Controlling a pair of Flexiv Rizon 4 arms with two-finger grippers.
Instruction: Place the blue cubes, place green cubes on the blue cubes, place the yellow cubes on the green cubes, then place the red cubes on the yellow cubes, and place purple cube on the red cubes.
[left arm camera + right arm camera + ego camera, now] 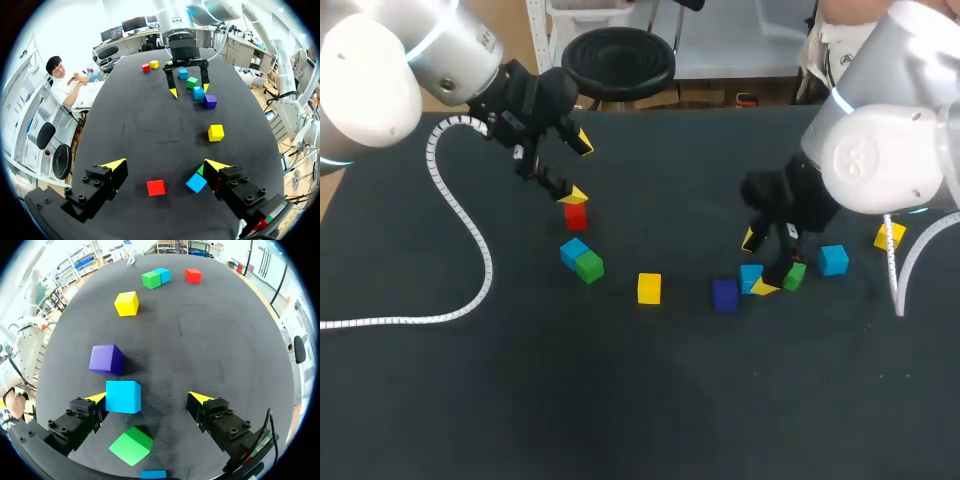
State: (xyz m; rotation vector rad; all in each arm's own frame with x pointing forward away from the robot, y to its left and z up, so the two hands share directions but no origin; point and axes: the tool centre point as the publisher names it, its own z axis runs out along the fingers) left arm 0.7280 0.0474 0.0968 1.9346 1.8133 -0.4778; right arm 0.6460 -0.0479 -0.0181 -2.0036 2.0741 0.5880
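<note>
My left gripper (576, 167) hangs open just above a red cube (576, 214); in the left wrist view that red cube (156, 187) lies between its open fingers (115, 164), untouched. Beside it a blue cube (574, 250) touches a green cube (589, 266). My right gripper (760, 263) stands open over another blue cube (751, 277). In the right wrist view this blue cube (123, 396) rests against one finger (97, 397) only. A green cube (131, 445) lies under that gripper (148, 398), and a purple cube (106, 360) sits just ahead of it.
A yellow cube (649, 288) lies mid-table beside the purple cube (725, 294). To the right are a third blue cube (834, 260) and a second yellow cube (889, 236). A second red cube (145, 67) sits beyond my right arm. A white cable (470, 240) loops at left.
</note>
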